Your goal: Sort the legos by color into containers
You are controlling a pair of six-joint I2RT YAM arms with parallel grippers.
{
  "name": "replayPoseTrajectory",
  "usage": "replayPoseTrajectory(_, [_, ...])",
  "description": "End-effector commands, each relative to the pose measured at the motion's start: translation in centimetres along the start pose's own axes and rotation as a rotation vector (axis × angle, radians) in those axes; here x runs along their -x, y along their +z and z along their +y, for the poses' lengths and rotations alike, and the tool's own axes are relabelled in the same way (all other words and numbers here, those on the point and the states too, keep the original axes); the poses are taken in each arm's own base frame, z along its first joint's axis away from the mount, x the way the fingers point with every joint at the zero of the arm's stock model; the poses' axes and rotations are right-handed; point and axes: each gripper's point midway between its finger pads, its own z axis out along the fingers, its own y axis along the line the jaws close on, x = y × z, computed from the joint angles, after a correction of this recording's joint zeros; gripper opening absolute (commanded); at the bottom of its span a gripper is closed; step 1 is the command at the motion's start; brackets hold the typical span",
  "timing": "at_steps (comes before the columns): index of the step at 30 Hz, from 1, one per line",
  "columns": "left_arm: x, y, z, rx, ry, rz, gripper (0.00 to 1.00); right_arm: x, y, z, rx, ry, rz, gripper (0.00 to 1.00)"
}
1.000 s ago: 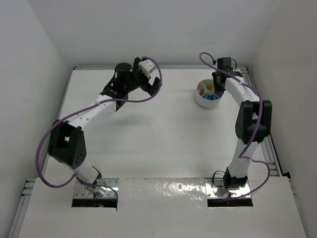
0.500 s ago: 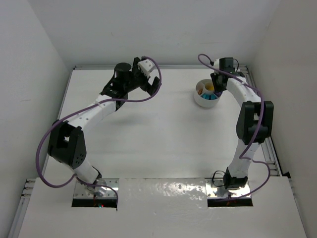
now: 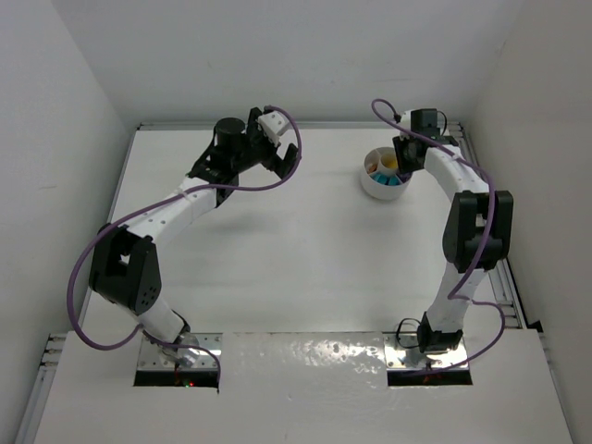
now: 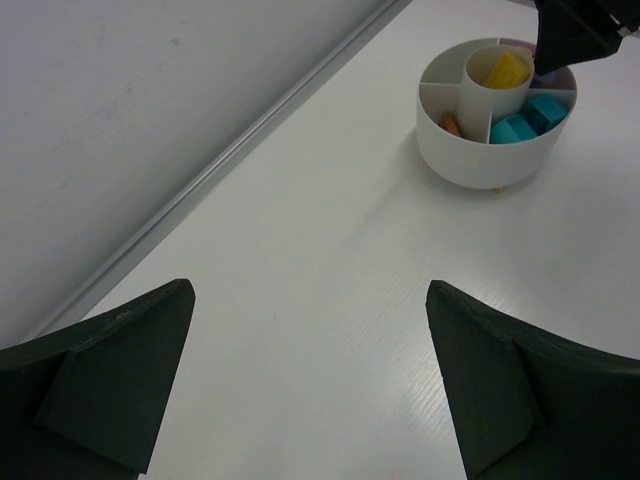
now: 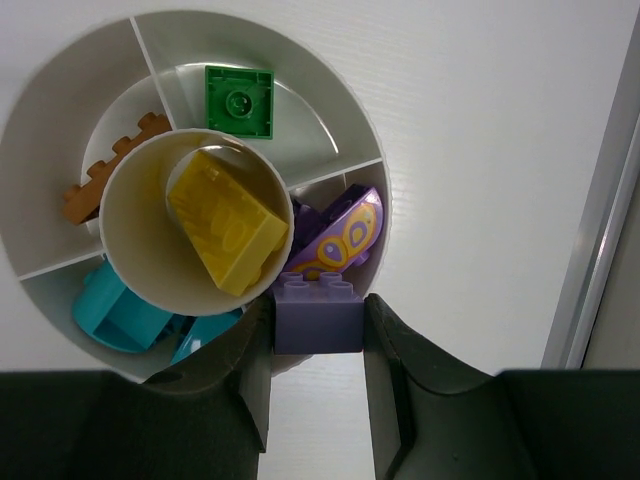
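Right tool [image 5: 318, 322] tight on purple brick [image 5: 318, 316], long axis finger to finger, studs toward the white dish [image 5: 45, 170].

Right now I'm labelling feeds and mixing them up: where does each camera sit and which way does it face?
Top external: above and behind the arms, looking down at the table; both arms, left hand and right hand show.
Left wrist: on the left arm, facing across the table toward the white dish; its open fingers show.
Right wrist: directly over the dish, looking down; its fingers clamp a purple brick.
Shared: all three show the dish.
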Motion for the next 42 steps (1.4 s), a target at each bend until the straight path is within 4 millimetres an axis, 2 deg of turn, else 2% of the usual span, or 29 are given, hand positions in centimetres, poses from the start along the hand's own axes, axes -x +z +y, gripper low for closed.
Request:
replayPoseTrajectory(1, [1.8,-0.8,0.9,0.036,0.012,-0.054,1.00,1.8,-0.7,-0.3,0.011,0.022,-0.052,0.04])
replayPoseTrajectory(2, [1.8,-0.8,0.9,0.036,0.014,-0.054,1.00,1.7,-0.6,-0.3,0.009,0.022,-0.049,0.05])
replayPoseTrajectory(4, [1.7,-0.8,0.9,0.034,0.014,-0.054,1.00,1.7,-0.7,-0.3,0.006,0.023,-0.049,0.16])
replayPoseTrajectory(6, [1.8,-0.8,0.9,0.035,0.014,-0.055,1.00,1.6,-0.8,-0.4,0.004,0.024,-0.042,0.32])
replayPoseTrajectory(8, [1.7,-0.7,0.9,0.034,0.016,-0.053,1.00,1.3,-0.8,-0.5,-0.002,0.024,-0.034,0.37])
replayPoseTrajectory(15, [1.8,-0.7,1.0,0.033,0.018,-0.057,1.00,1.1,-0.8,-0.6,-0.008,0.020,-0.027,0.40])
replayPoseTrajectory(23, [1.8,-0.6,1.0,0.033,0.018,-0.057,1.00,0.9,-0.8,-0.4,-0.004,0.017,-0.013,0.52])
replayPoseTrajectory(34, [2.0,-0.5,1.0,0.028,0.013,-0.063,1.00,1.8,-1.7,-0.3,0.022,0.010,-0.027,0.55])
replayPoseTrajectory(37, [1.9,-0.5,1.0,0.028,0.013,-0.062,1.00,2.5,-2.4,-0.2,0.038,0.008,-0.042,0.58])
replayPoseTrajectory(42, [1.8,-0.6,1.3,0.048,0.001,-0.055,1.00,5.1,-4.7,-0.4,0.053,0.035,-0.105,0.63])
